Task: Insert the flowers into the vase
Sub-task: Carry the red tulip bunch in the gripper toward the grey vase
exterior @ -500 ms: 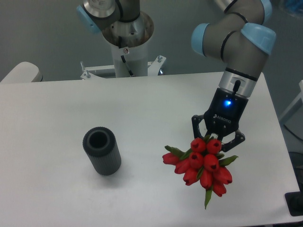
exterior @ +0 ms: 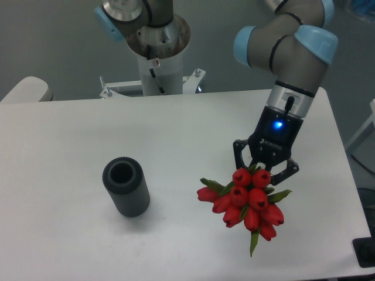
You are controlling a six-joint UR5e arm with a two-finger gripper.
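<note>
A white bench [exterior: 70, 146] carries a short dark vase [exterior: 126, 187] on its left half. The vase stands upright, its ribbed outside showing and its round mouth open to the camera, with nothing inside that can be seen.

Well apart from it, over the right half of the bench, the tool [exterior: 262, 171] hangs from the arm [exterior: 287, 52], which comes down from the upper right corner. A blue light glows on the tool's black body. Its two dark fingers [exterior: 239, 153] are drawn in around the upper end of the flowers [exterior: 246, 202], one on each side of the bunch, so the tool has hold of them there; the exact contact lies hidden behind the top buds.

The flowers are a tight bunch of red tulip buds with a few narrow green leaves sticking out, one leaf pointing down toward the front edge of the bench. The bunch faces the camera and spreads below and slightly left of the tool. It hangs in the air, clear of the bench.

Behind the bench stands the arm's white column base [exterior: 158, 64].
</note>
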